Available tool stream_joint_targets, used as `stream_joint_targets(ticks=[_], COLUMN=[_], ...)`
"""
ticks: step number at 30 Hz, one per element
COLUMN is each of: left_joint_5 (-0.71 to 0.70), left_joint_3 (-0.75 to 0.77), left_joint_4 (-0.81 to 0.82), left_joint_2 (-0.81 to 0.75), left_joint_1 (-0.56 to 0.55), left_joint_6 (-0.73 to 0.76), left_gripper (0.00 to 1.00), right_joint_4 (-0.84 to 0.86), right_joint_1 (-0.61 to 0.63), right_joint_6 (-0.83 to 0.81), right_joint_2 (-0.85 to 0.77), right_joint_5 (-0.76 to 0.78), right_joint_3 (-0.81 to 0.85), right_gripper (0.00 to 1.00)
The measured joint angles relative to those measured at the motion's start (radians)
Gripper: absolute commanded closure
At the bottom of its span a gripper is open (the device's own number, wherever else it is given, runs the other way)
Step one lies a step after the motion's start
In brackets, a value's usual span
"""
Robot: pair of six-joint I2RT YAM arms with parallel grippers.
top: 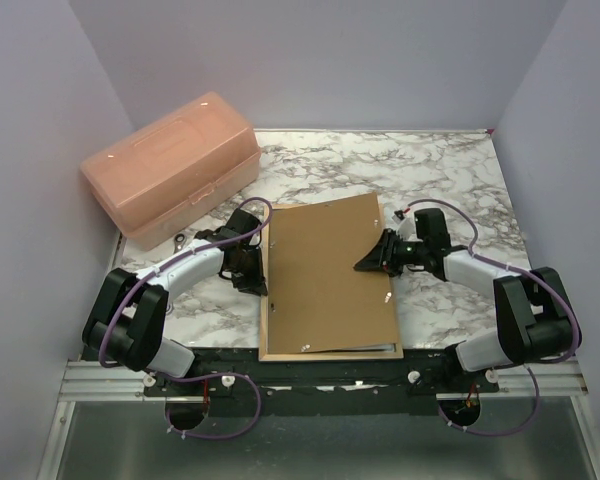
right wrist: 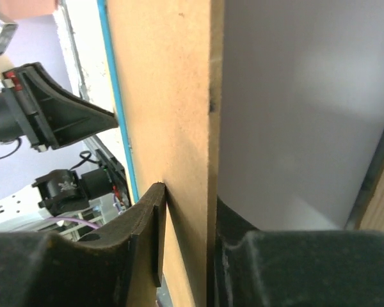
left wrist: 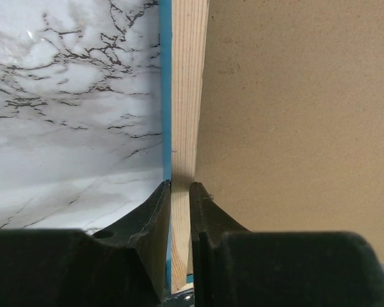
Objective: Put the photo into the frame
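Two grippers and four items are recorded on a marble-patterned table.

Item one: the frame, laid reverse side up near the front edge, between the arms. Pale wood is shown, with a bright blue strip along the outer edge. Its left rail is clamped by the left gripper, the jaws drawn narrow with one finger on each side of the wood.

Item two: a plain brown backing board, laid askew over the frame. Its right edge is straddled by the right gripper. The jaws are set close to the board, but whether it is gripped cannot be told.

Item three: a pale sheet, seen beneath the board. Whether it is the photo's white reverse cannot be told.

Item four: a translucent pink lidded box, placed at the far left corner, apart from the frame.
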Motion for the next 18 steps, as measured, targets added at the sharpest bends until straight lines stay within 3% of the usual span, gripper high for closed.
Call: stream_joint_targets(ticks=[8, 18], left_joint_5=[-0.004, -0.011], left_joint_3=[0.006, 0.006], left_joint_4=[-0.011, -0.018], left_joint_2=[0.003, 0.003], left_joint_1=[0.0, 0.0], left_joint_6=[0.005, 0.008], left_gripper=[0.79, 0.79], right_joint_4=[-0.086, -0.11], right_joint_1=[0.058, 0.102], right_joint_6=[-0.048, -0.042], right_joint_2=[0.021, 0.025], right_joint_5=[0.126, 0.2], right_joint_3=[0.033, 0.042], right_gripper=[0.5, 0.46])
